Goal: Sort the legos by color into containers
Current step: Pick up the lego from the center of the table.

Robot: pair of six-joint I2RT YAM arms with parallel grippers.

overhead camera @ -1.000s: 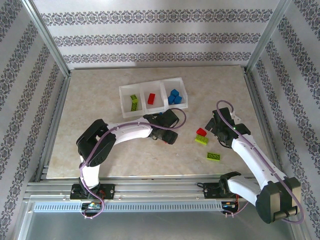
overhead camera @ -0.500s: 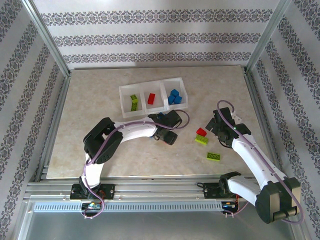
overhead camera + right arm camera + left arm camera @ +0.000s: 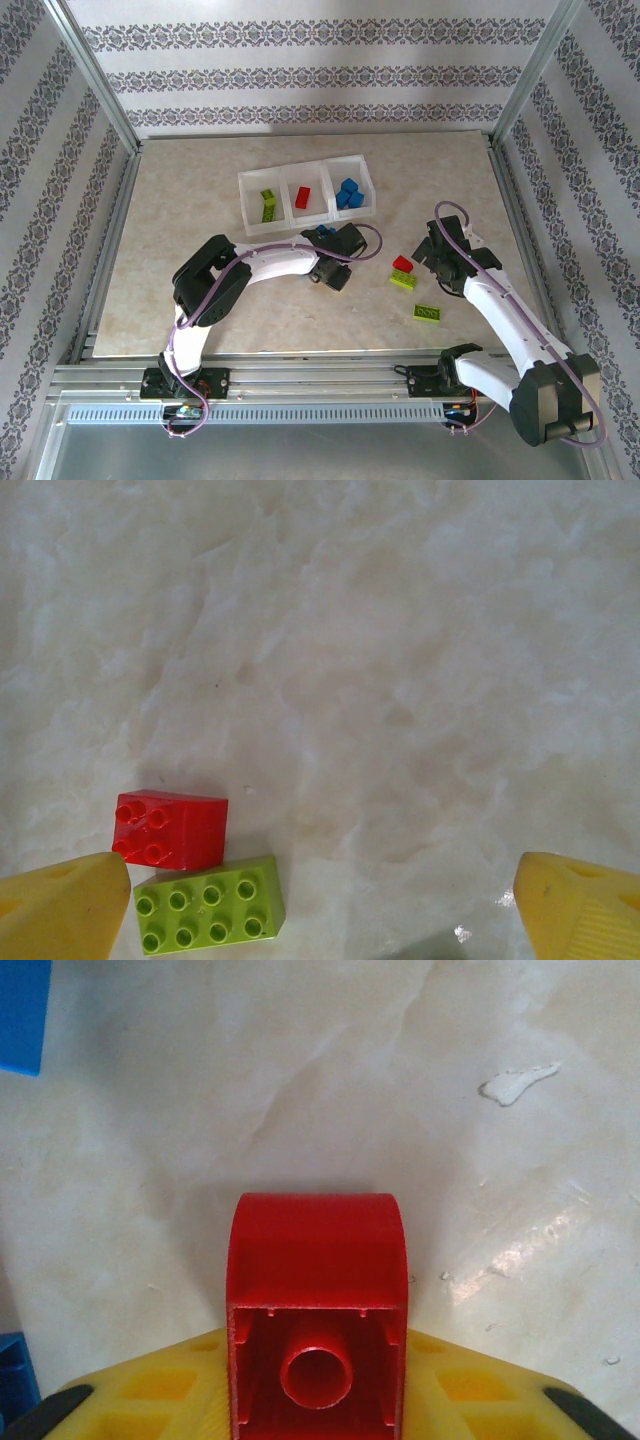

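- On the bench (image 3: 180,190), toward the far side, you are seeing the containers (image 3: 243,200), three bins joined in one row. Lime legos (image 3: 267,205) are lying in the left bin, a red lego (image 3: 302,196) in the middle bin, and blue legos (image 3: 347,193) in the right bin.
- Just in front of the containers, a loose blue lego (image 3: 322,232) is lying close to your left arm.
- Your left hand (image 3: 328,272) is pointing down at the bench and is pinching a rounded red lego (image 3: 316,1290) between its yellow fingers (image 3: 160,1395). The hollow underside of this lego is facing the wrist camera.
- More to the right, a square red lego (image 3: 402,264) is touching a lime block (image 3: 403,281), both with studs up. A lime plate (image 3: 429,314) is lying apart from them, nearer to you.
- Your right hand (image 3: 428,258) is hovering just to the right of this pair, with its fingers (image 3: 65,905) spread wide and holding nothing.
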